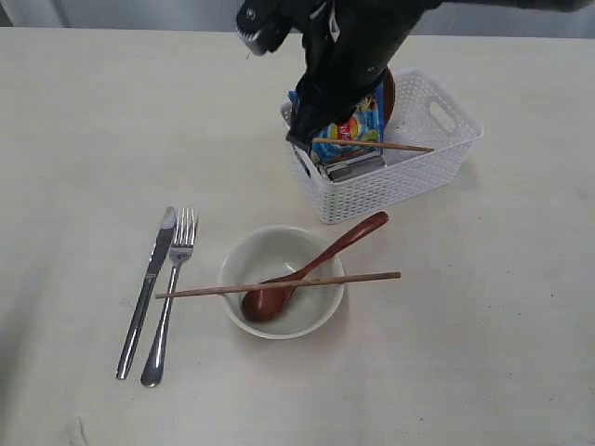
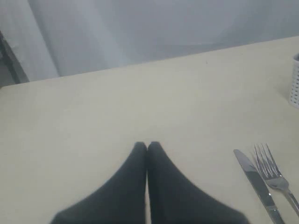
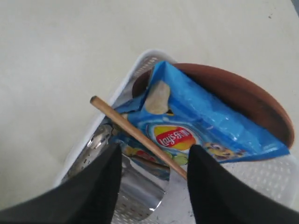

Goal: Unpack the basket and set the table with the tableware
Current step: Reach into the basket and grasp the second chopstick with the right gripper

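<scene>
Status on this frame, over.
Left tool shut, above table. Right tool open, above chopstick in basket. Chip bag beneath it; plate, cup not yet out.

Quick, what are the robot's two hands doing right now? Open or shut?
Left gripper: shut, holding nothing.
Right gripper: open above the basket, nothing between its jaws.

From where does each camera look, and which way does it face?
Exterior: high above the table, looking down on basket, knife and fork; right arm shows.
Left wrist: low over the table, facing along it; shut left pincer shows.
Right wrist: above the basket, looking into it at the chip bag; open right pincer shows.
Shared: exterior and left wrist both see knife and fork.
</scene>
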Motion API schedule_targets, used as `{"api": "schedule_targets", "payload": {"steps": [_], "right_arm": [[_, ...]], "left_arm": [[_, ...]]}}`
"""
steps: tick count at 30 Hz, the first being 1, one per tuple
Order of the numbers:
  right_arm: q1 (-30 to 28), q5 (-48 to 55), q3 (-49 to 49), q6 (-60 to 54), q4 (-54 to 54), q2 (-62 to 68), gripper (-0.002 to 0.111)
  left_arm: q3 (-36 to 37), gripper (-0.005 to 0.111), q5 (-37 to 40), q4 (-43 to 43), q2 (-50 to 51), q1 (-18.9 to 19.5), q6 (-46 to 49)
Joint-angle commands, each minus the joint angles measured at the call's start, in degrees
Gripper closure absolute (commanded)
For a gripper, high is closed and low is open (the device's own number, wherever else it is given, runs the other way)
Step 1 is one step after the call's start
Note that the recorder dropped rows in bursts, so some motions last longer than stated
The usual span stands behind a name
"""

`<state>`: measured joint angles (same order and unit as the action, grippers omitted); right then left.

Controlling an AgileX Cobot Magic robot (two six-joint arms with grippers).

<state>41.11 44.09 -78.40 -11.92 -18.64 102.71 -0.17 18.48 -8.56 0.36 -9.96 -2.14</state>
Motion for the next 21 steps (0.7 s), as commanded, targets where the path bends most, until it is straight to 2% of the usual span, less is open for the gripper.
{"api": "schedule_targets", "payload": {"steps": [1,7,17,19,21], "right_arm": [[-0.4,-1.5,-0.1,-11.3,0.8,3.3,0.065],[-0.5,-2.7,-0.1,-16.6,0.5,7.4,0.065],[-0.5,-7.8,-0.1,-15.5,-4.0,11.8,0.065],[-0.5,-8.1,-0.1,-15.5,-4.0,12.2,0.074],[-0.5,-8.1,-0.1,-15.5,-4.2,12.3,0.089]], "left_arm": [[0.2,0.107,0.1,-0.2,-0.4,-0.1,-0.3],[0.2,0.107,0.1,-0.2,-0.4,-0.1,-0.3],[0.2,0.107,0.1,-0.2,-0.4,-0.1,-0.3],[0.2,0.107,0.1,-0.2,-0.4,-0.1,-0.3],[0.2,0.107,0.1,-0.2,-0.4,-0.1,-0.3]]}}
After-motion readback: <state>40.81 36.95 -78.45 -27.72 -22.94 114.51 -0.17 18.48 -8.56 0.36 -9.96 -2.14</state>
